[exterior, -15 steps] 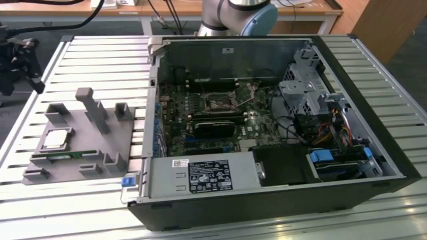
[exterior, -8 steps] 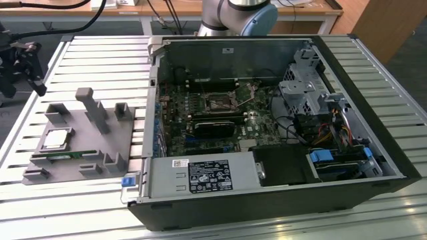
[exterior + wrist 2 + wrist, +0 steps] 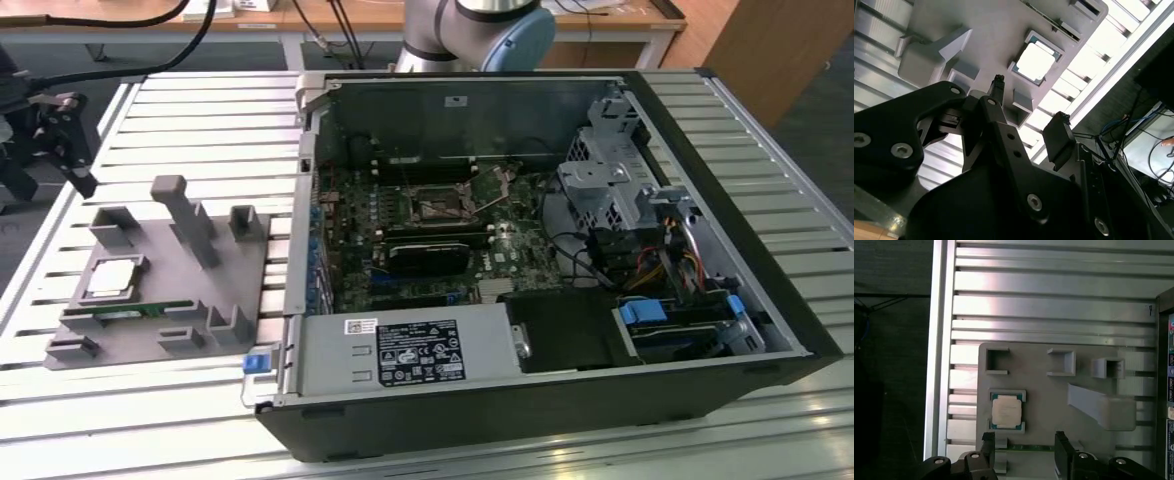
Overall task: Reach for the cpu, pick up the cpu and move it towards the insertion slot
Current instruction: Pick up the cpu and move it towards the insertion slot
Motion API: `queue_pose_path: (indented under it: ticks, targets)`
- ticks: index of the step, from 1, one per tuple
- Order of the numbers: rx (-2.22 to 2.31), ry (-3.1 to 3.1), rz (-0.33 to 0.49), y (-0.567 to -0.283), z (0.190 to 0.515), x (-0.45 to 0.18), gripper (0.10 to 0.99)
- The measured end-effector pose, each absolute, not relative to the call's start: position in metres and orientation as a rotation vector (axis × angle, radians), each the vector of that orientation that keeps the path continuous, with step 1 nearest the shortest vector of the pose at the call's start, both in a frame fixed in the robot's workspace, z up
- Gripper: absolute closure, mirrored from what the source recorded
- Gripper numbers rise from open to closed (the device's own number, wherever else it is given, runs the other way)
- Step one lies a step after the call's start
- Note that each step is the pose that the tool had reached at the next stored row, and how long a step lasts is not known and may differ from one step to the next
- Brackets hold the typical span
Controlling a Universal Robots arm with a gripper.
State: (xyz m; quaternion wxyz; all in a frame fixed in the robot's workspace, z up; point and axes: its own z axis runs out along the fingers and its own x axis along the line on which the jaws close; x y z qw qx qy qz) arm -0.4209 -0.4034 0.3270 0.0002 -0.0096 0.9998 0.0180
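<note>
Claw (image 3: pixel 1031 98) is spread wide, nothing between the fingers, hanging above the grey tray (image 3: pixel 167 275) at the bench's (image 3: pixel 174 90) edge on the exterior view's left. The cpu (image 3: pixel 114 278) lies flat in its recess on the tray, along the tray edge farthest from the case (image 3: pixel 534 420), untouched. The slot (image 3: pixel 438 208) sits mid-board inside the case, well apart from the chip, with the case wall between them.

Here's the worry. In the first wrist view the claw is not squared over the cpu (image 3: pixel 1006 410). It is roughly over the chip's end of the tray, with one finger level with the chip's side and the other well clear of it. Dropping from this line, I'd say the fingers land on the tray rather than around the chip.

Second risk: the chip is thin and sits low, with grey lips (image 3: pixel 1008 394) holding two opposite edges. Only the other two edges look free, so a grip on the wrong axis would jam on the lips. A shallow pinch could also tilt the chip or let it slide out.

Third: the tall post (image 3: pixel 180 215) stands near the recess and could clip a finger. A low carry towards the slot could strike the case rim.
</note>
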Motion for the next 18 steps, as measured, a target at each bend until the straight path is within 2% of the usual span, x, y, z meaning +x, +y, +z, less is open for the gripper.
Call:
queue_pose_path:
  ticks: [18]
  targets:
    - [-0.030,3.140,0.058,-0.410,0.303,-0.422,0.498]
